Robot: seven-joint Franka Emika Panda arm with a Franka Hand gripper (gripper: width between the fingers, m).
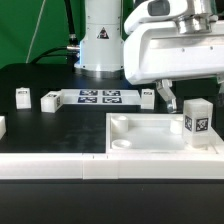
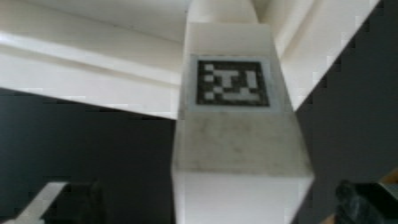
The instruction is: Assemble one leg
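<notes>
A white leg [image 1: 196, 120] with a black-and-white tag stands upright on the right part of the large white recessed panel [image 1: 150, 150]. My gripper [image 1: 188, 98] hangs over it from the upper right. One finger [image 1: 165, 98] shows to the exterior view's left of the leg, with a gap between them. In the wrist view the leg [image 2: 235, 130] runs down the middle between the two dark fingertips [image 2: 63, 205], and space shows on both sides. The gripper [image 2: 214, 208] is open around the leg, not touching it.
Three loose legs lie on the black table behind the panel: one [image 1: 22, 96], a second [image 1: 48, 100] and a third [image 1: 147, 97]. The marker board [image 1: 100, 97] lies between them. The robot base [image 1: 100, 45] stands at the back. A white part [image 1: 2, 125] shows at the left edge.
</notes>
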